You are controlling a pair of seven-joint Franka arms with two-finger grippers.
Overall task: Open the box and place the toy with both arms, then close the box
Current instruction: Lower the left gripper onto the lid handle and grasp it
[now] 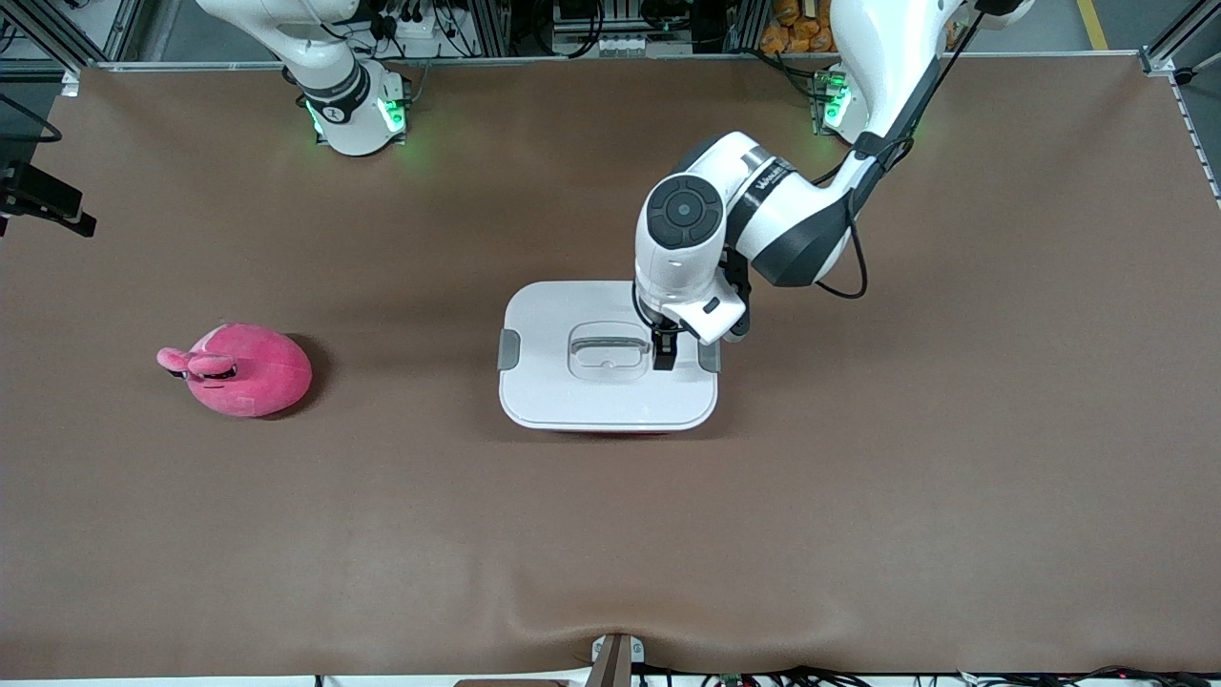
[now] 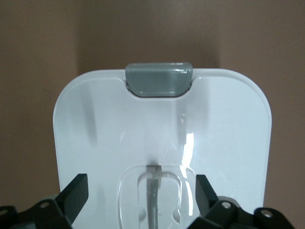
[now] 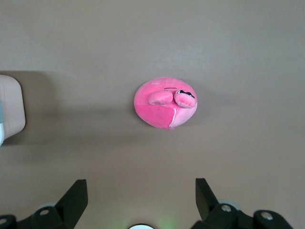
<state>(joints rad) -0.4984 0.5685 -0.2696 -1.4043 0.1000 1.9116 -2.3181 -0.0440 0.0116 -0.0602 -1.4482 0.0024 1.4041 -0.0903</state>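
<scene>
Box (image 1: 608,382) lidded (left pincer (image 1: 665,355) open above)

White jointed arms (image 1: 725,219), dark grey joints, black cables, green-lit bases (image 1: 358,119).

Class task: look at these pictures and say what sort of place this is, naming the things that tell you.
Probably a robotics lab or test workcell: two arms bolted along a brown table, aluminium framing and cabling at the table's edge, and only a box and a toy laid out.
</scene>
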